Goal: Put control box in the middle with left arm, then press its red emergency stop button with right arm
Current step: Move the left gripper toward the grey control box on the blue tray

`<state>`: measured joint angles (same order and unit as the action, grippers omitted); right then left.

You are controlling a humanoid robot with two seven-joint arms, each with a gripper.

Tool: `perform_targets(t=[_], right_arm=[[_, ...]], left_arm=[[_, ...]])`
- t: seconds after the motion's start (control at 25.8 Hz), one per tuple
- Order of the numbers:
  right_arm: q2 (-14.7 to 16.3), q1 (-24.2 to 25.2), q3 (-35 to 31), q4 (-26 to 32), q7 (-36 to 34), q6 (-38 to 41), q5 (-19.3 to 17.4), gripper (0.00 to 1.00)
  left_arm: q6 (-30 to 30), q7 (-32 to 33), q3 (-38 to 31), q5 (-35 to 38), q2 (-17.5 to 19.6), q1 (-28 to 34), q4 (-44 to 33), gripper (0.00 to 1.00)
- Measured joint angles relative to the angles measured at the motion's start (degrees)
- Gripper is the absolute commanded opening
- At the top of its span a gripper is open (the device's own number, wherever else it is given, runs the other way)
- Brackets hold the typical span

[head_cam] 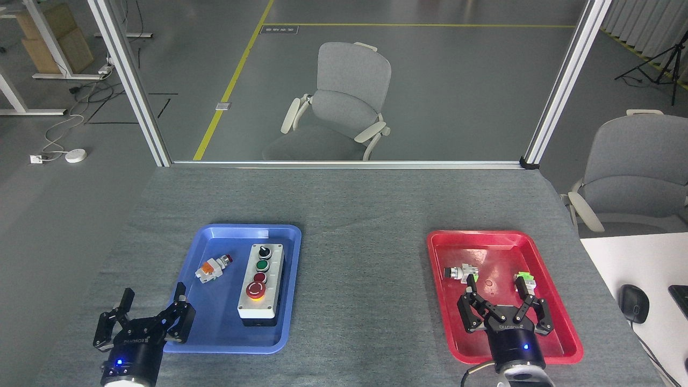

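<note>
- My left end effector [153, 301] hangs over the near left corner of the shallow blue plastic tray [215, 333], its black fingers spread wide and holding nothing.
- My right end effector [501, 290] sits over the near half of the shallow red plastic tray [559, 328], fingers also spread wide and empty.
- The elongated light-grey control box with a black base [261, 287] lies flat in the right half of the blue tray, its long side running away from me.
- Along its top, from far to near, sit a black knob [264, 251], a green button [262, 265], a small red button [260, 277] and the large red mushroom emergency stop button on a yellow ring [256, 291], which is at the end nearest me.
- A small loose white-and-orange push button with a red tip [212, 267] lies in the left part of the blue tray, apart from the box.
- In the red tray, a small white switch part with a black knob [458, 272] lies just beside my right end effector's left finger, and a small white-and-green part [525, 279] just beside the other finger; I cannot tell whether either is touched.
- Both trays rest well apart on the grey cloth-covered worktop [360, 215], whose middle lies between them.
</note>
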<state>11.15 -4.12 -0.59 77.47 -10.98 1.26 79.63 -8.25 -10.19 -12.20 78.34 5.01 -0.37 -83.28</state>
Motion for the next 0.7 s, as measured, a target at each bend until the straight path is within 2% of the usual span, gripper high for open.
perform_targets(t=[0.19, 0.5, 0.7], right_arm=[[-0.3, -0.2, 0.4, -0.7, 0.2, -0.1, -0.1, 0.96], [-0.6, -0.4, 2.8, -1.5, -0.3, -1.5, -0.1, 0.96], [-0.7, -0.5, 3.0, -1.7, -0.4, -1.7, -0.1, 0.96]], left_arm=[[0.0, -0.2, -0.6, -1.0, 0.0, 0.1, -1.1, 0.99], [-0.9, 3.2, -1.5, -4.9, -0.7, 4.0, -9.0, 0.99], [-2.1, 3.9, -1.4, -5.3, -1.3, 4.7, -9.7, 0.99]])
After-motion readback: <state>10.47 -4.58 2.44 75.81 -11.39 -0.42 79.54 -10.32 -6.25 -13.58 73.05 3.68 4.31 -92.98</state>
